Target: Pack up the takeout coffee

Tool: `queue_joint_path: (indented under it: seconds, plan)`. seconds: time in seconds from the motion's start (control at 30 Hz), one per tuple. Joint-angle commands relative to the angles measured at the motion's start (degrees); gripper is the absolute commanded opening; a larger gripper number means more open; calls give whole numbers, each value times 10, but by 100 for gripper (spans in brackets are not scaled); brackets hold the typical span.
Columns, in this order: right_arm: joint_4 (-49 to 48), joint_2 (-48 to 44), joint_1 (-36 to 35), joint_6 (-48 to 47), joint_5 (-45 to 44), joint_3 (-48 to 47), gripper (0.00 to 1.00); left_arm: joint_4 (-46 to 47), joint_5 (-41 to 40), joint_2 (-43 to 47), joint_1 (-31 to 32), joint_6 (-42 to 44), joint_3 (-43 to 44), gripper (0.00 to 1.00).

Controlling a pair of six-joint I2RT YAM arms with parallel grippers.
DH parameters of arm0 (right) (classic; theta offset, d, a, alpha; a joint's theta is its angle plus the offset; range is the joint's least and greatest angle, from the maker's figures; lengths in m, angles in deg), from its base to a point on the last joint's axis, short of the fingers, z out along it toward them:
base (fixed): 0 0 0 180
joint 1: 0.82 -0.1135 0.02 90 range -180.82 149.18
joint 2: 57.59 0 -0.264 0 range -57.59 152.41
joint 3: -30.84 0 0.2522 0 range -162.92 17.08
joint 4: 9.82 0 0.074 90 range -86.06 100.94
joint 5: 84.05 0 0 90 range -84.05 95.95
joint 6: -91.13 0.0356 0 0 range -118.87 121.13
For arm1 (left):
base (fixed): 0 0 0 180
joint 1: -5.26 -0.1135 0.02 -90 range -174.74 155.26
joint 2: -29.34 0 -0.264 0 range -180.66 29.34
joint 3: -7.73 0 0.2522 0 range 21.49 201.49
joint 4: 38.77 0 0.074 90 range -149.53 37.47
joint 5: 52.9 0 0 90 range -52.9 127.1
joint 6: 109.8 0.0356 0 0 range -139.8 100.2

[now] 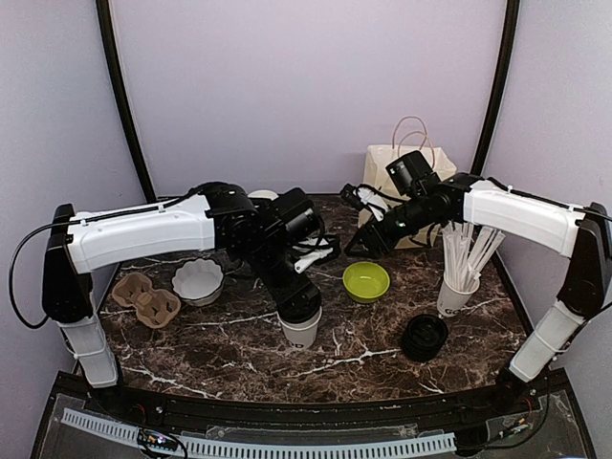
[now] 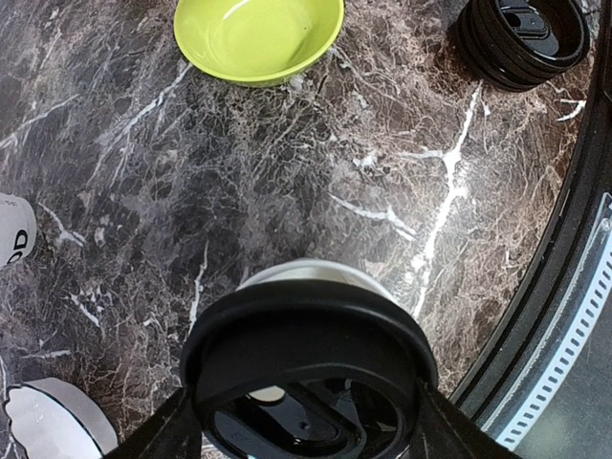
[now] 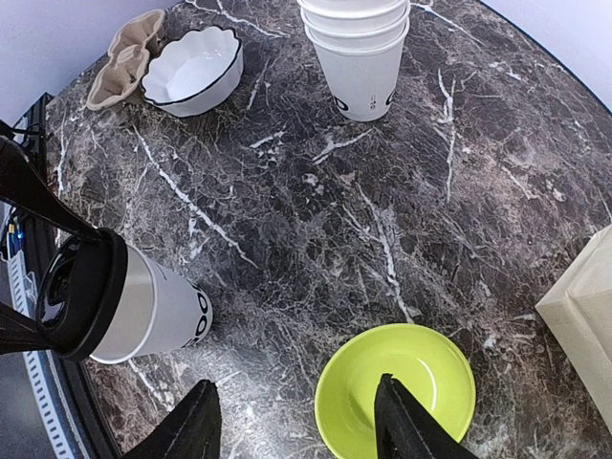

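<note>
Operator, findings run left to right.

At the far left of the tabletop (image 1: 191, 354) lies a brown cardboard cup carrier (image 1: 145, 298). Just beside it on the right stands a white scalloped bowl (image 1: 198, 280). Both sit apart from either tool. Behind your left arm, a stack of white cups (image 3: 359, 48) stands upright.

Your left tool (image 1: 299, 314) is down over the takeout coffee cup (image 1: 302, 333), which stands upright near the front centre of the tabletop. The black lid (image 2: 306, 335) sits on the cup's rim. The tool's two fingers (image 2: 153, 440) bear against the lid's edge on opposite sides, with the jaws spread wide to span it. The hold is on the lid, not on the cup wall. You cannot tell from these views whether the lid is pressed fully home. In the left wrist view, a sliver of white rim shows past its far edge.

Right of the cup and well apart from it stands the lime-green bowl (image 1: 366, 281). Your right tool (image 3: 296, 421) hangs above that bowl with its jaws partly open, holding nothing. It is well away from the cup.

Further right, a stack of black lids (image 1: 424, 337) rests near the front edge. A white cup of long white sticks (image 1: 457, 287) stands just behind it. A paper bag (image 1: 406, 177) stands at the back.
</note>
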Motion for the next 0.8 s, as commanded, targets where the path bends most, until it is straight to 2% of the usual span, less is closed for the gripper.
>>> queue_joint_path:
  seconds: [0.0, 0.47, 0.77]
  plan:
    - [-11, 7, 3, -4, 7, -3, 55, -25, 19, -6, -2, -2, 12, 65]
    - [-10, 9, 3, -4, 10, -1, 55, -31, 34, -32, -2, 5, 15, 65]
    - [-5, 14, 3, -5, 10, -10, 55, -68, 32, -13, -2, -5, 62, 65]
